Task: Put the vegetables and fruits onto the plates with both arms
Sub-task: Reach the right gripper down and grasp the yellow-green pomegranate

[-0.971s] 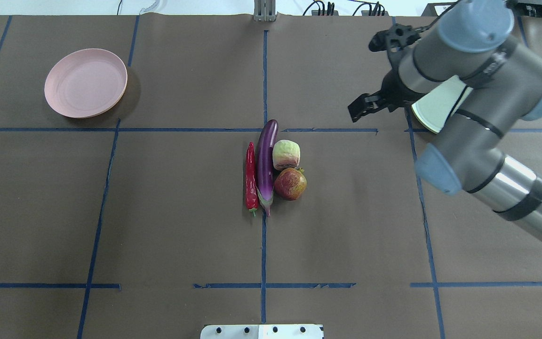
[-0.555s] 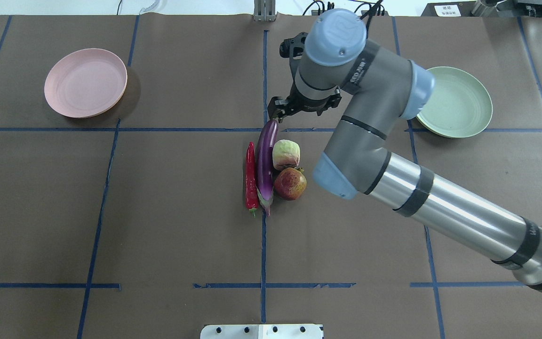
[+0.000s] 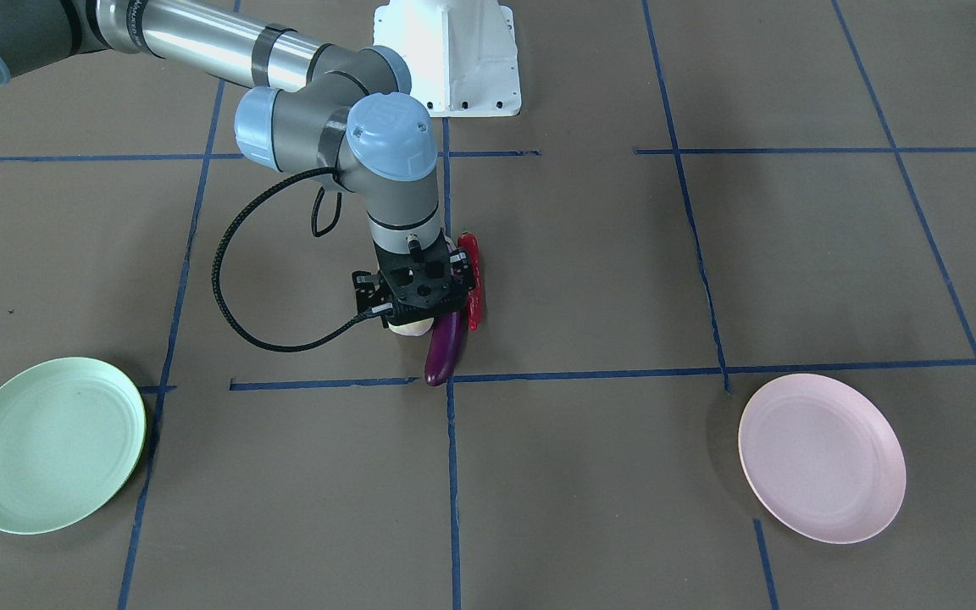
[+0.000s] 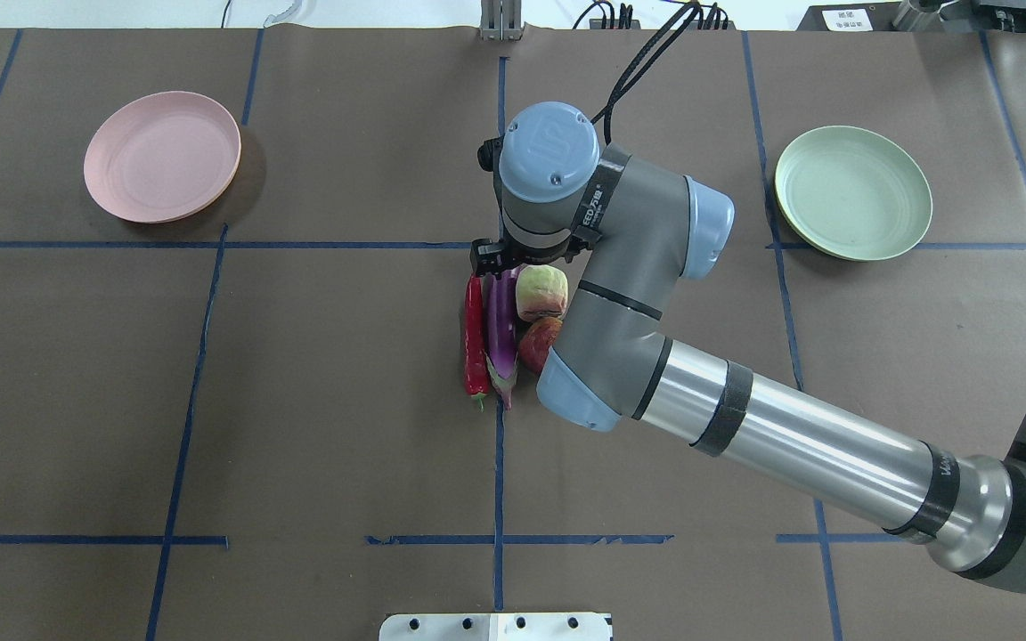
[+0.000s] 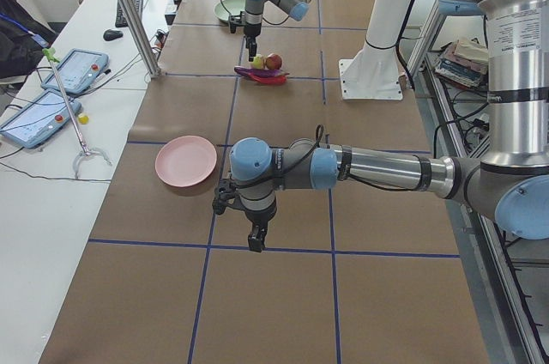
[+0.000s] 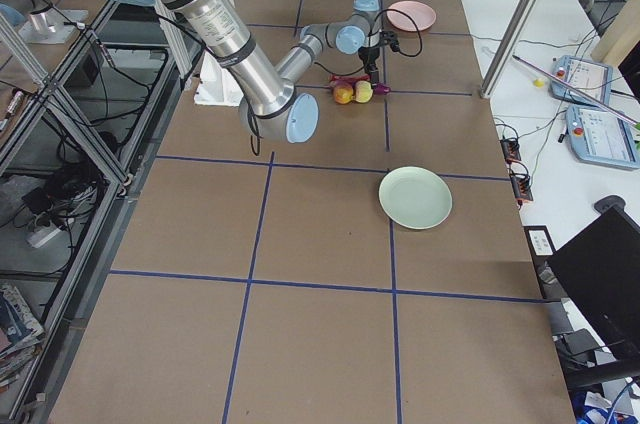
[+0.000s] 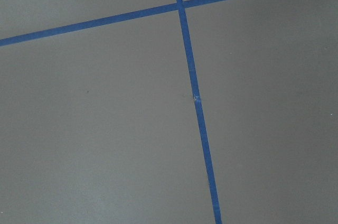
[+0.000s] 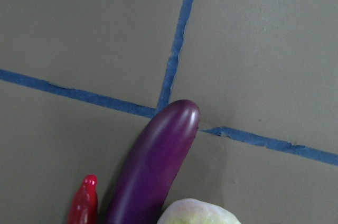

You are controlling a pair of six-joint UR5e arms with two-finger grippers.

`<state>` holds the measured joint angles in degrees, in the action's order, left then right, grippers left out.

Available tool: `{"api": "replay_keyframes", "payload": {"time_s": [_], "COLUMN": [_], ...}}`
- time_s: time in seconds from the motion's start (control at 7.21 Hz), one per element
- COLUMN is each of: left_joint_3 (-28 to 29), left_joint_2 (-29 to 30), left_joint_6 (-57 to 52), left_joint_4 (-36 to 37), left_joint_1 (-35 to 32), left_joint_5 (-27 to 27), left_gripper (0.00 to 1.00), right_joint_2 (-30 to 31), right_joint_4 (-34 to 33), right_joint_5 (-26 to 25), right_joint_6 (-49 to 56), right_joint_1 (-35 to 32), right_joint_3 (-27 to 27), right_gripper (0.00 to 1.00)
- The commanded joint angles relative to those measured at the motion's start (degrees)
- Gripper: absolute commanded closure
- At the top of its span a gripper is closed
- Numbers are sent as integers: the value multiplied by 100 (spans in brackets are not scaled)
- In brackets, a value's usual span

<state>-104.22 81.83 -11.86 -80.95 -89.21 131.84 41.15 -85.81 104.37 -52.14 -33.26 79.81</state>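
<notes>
The purple eggplant (image 4: 502, 325), red chili (image 4: 475, 338), pale green-white fruit (image 4: 541, 290) and red-yellow fruit (image 4: 538, 343) lie bunched together at the table's centre. My right arm partly covers the red-yellow fruit. My right gripper (image 4: 517, 258) hangs just above the eggplant's rounded far end (image 8: 158, 150) and the pale fruit (image 8: 198, 212), looks open, and holds nothing. The pink plate (image 4: 161, 156) and mint plate (image 4: 851, 191) are bare. My left gripper (image 5: 255, 239) shows only in the exterior left view, pointing down beside the pink plate (image 5: 186, 160); I cannot tell if it is open.
Blue tape lines (image 4: 500, 463) grid the brown table. The white base block (image 3: 450, 51) stands at the robot's edge. A side table with tablets (image 5: 73, 72) and a metal post (image 5: 129, 12) flank the far long edge.
My right arm has swung leftward from over the mint plate to above the far end of the produce pile and come lower. The mint plate is uncovered. Nothing on the table has moved.
</notes>
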Motion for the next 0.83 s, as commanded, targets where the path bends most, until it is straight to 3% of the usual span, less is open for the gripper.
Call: {"api": "replay_keyframes", "payload": {"time_s": [0.0,0.14,0.28,0.42,0.69], "left_joint_3": [7,7,7,7,16], "left_joint_2": [0,0,0,0,0], "left_joint_6": [0,0,0,0,0], "left_joint_4": [0,0,0,-9,0], "left_joint_1": [0,0,0,0,0], "left_joint_5": [0,0,0,0,0], "left_gripper": [0,0,0,0,0], "right_joint_2": [164,165,113,95,173], "right_joint_4": [-15,-33,-102,-103,-103], "right_joint_5": [-170,-180,-128,-5,774], "right_joint_6": [54,46,2,-7,220], "right_joint_1": [162,197,180,58,-721], "right_joint_3": [-44,-62,-53,-27,0], "right_gripper": [1,12,69,97,97]}}
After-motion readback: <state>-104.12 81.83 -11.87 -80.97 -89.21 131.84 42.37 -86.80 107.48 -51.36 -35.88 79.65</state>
